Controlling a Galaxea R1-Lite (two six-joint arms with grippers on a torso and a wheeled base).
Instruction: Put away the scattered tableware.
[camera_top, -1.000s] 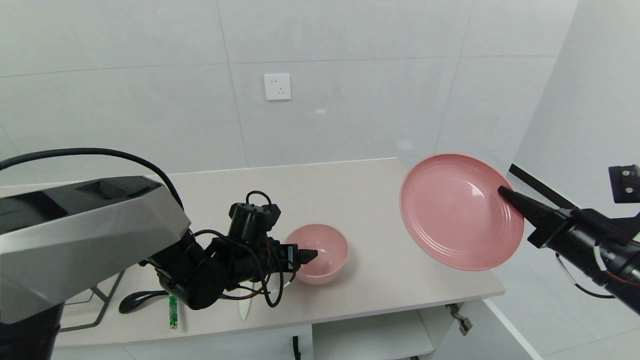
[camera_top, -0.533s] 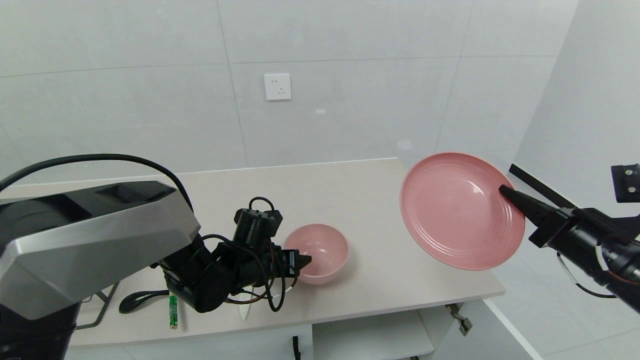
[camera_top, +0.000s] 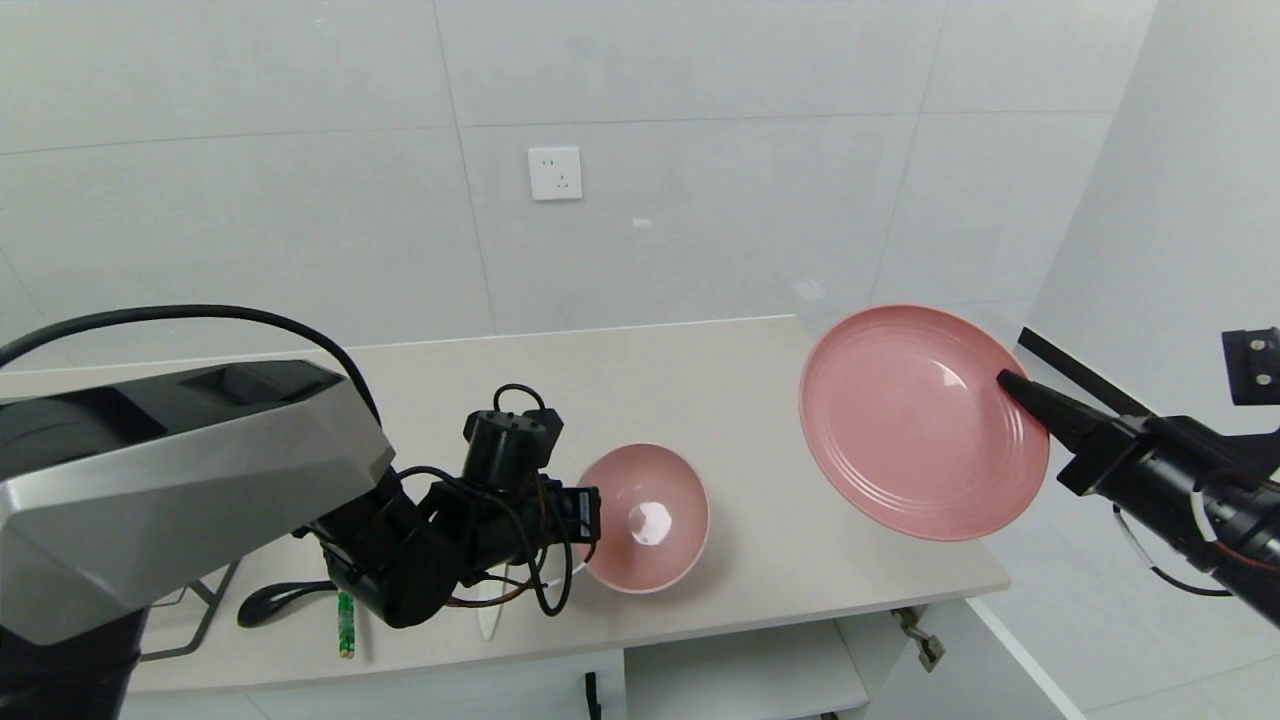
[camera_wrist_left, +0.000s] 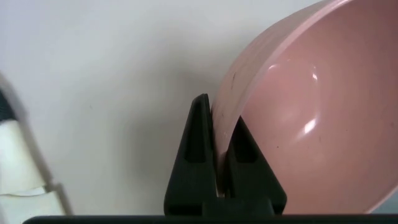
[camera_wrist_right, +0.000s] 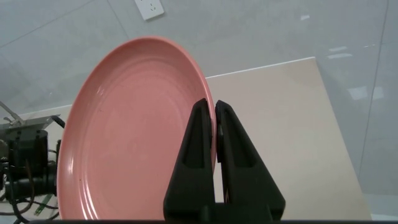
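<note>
At the counter's (camera_top: 700, 380) left end a wire rack (camera_top: 205, 615) shows in part, with a black spoon (camera_top: 265, 602), green chopsticks (camera_top: 346, 622) and a white utensil (camera_top: 487, 620) lying near the front edge, all loose. Just right of them the left gripper (camera_top: 597, 515) is clamped on the left rim of the pink bowl (camera_top: 648, 518). The left wrist view shows one finger outside and one inside the wall, pinched tight on it (camera_wrist_left: 221, 174). The bowl (camera_wrist_left: 298, 124) is tipped up, its opening facing up and toward the camera. Whether its base touches the counter, I cannot tell.

Well apart to the right, the right gripper (camera_top: 1003, 378) is closed on the edge of the pink plate (camera_top: 915, 420), which hangs tilted in the air at the counter's right end. The right wrist view shows the fingers (camera_wrist_right: 214, 143) nipping the plate (camera_wrist_right: 130, 130) at its rim alone.

Both grips look shallow, on thin smooth walls, so the step likely calls for slow, even motion: raise the bowl straight up before swinging it, avoid twisting the wrist, and hold the plate steady so it cannot pivot out. The bowl's path should probably stay low and away from the plate, and it should pass above the utensils without dragging them, if it goes toward the rack or the open shelf (camera_top: 740, 680) below
</note>
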